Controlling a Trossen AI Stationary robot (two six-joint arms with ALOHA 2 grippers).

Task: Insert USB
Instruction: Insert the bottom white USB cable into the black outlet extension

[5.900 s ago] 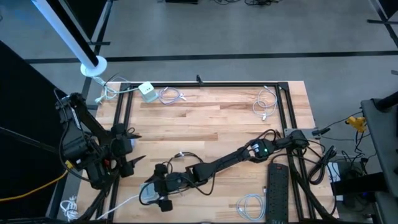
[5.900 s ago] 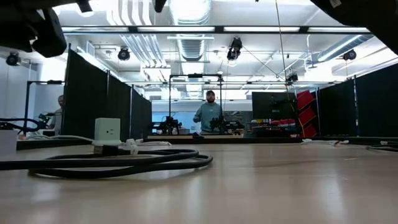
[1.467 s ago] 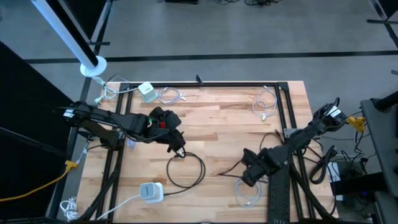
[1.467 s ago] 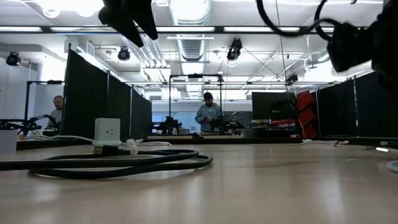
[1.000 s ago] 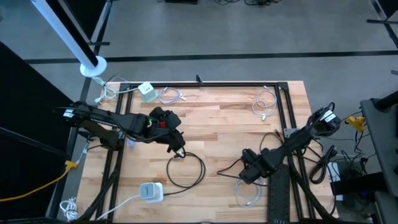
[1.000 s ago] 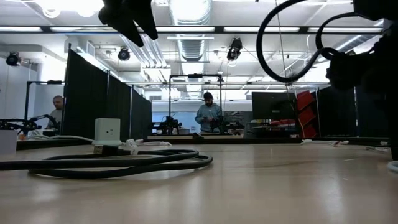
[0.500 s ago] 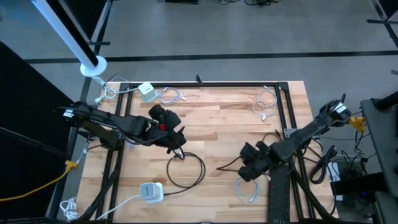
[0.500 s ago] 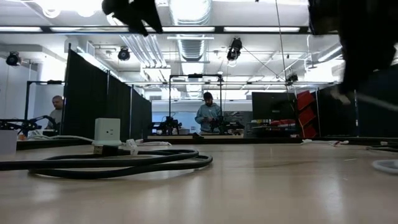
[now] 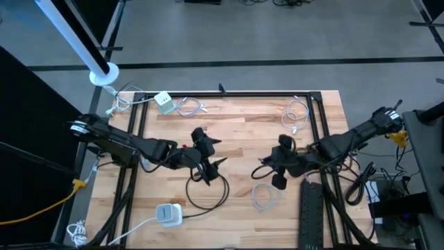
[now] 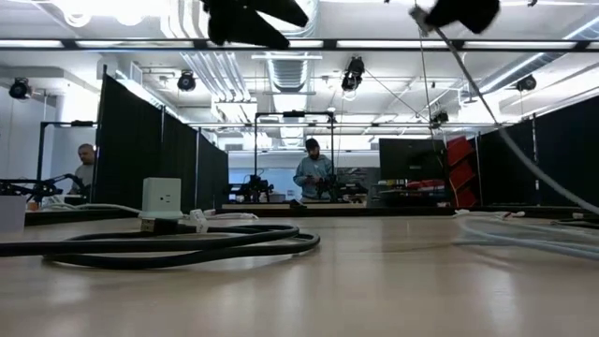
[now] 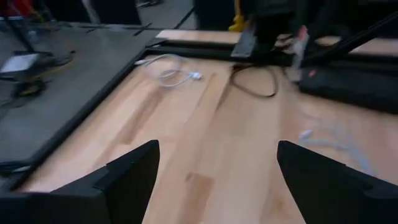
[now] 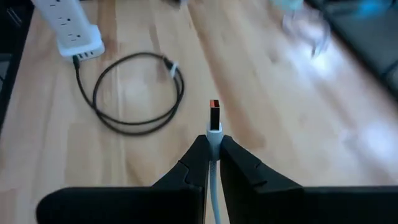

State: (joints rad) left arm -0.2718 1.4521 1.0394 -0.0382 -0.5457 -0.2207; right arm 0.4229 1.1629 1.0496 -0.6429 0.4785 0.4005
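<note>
My right gripper (image 12: pixel 213 144) is raised above the table's right half (image 9: pixel 276 170) and is shut on a white USB cable. The cable's metal plug (image 12: pixel 214 112) sticks out ahead of the fingers. The rest of the cable lies in a loose coil (image 9: pixel 263 198) on the wood below. A white charger block (image 12: pixel 71 28) lies near the front left (image 9: pixel 166 213), with a black cord loop (image 9: pixel 208 191) beside it. My left gripper (image 11: pixel 217 171) hovers open over the table's middle (image 9: pixel 216 153), pointing toward the right arm, with nothing between its fingers. My right gripper pinches the white cable just behind its plug (image 12: pixel 214 132) between the two fingertips (image 12: pixel 200 149). The cable runs along the fingers. The plug points forward and slants down toward the table. It is lifted clear, and the cable hangs slack (image 10: pixel 510 140) to the coil on the table.
A white adapter (image 9: pixel 164 102) with a short cable (image 9: pixel 191 107) sits at the far left. Another white cable (image 9: pixel 297 114) lies at the far right. A black power strip (image 9: pixel 311 215) runs along the near right edge. Bare wood lies between the two grippers.
My right gripper has risen from the table's near left and gone right and somewhat toward the far edge, turning as it went. It carries the cable's plug end up, and the coil has been drawn along the table after it. My left gripper has reached toward the right and tipped closer to level.
</note>
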